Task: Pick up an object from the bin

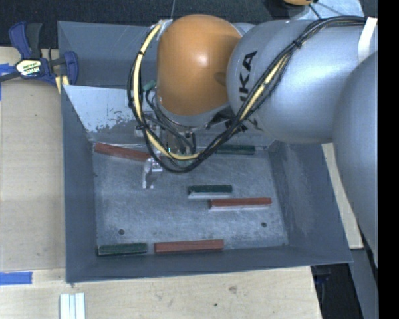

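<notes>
Viewing: grey metal bin (76,198) from above, arm entering from the right of the frame.
Front row: lower green bar (122,249) at lower left, with the longer lower red-brown bar (188,246) just to its right. Both lie flat along the lower wall.
Middle: middle green bar (209,191) right of centre, with the middle red-brown bar (239,203) just below it and offset to the right.
End effector (148,177): left of centre, over bare bin floor. Cannot tell whether spread or pressed together; nothing seen held.
Nearest thing: upper red-brown bar (123,153), flat and slightly tilted at upper left, its right end just beside the end effector.
Back: upper green bar (236,149), partly hidden under the arm.
Wrist: orange cover (193,65), top centre, looped with cables.
</notes>
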{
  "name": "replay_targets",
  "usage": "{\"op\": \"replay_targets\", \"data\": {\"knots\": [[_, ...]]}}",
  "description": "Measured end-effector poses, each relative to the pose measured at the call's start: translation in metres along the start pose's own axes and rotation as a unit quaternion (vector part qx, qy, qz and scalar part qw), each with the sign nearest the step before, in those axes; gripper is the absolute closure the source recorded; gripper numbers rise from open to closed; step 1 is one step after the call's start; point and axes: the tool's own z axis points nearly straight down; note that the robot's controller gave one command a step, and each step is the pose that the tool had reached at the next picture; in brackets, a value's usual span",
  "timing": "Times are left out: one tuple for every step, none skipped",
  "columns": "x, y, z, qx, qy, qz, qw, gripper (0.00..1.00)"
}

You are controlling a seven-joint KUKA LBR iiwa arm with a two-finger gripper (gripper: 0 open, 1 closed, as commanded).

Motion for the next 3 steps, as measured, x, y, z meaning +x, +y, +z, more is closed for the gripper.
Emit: {"op": "replay_targets", "data": {"knots": [[-0.002,-0.001,-0.005,-0.001,-0.0041,0.001,1.0,0.0],[-0.032,-0.012,0.039,-0.002,-0.0084,-0.013,0.9999,0.0],[-0.025,-0.042,0.097,0.0,-0.0042,-0.046,0.9989,0.0]]}}
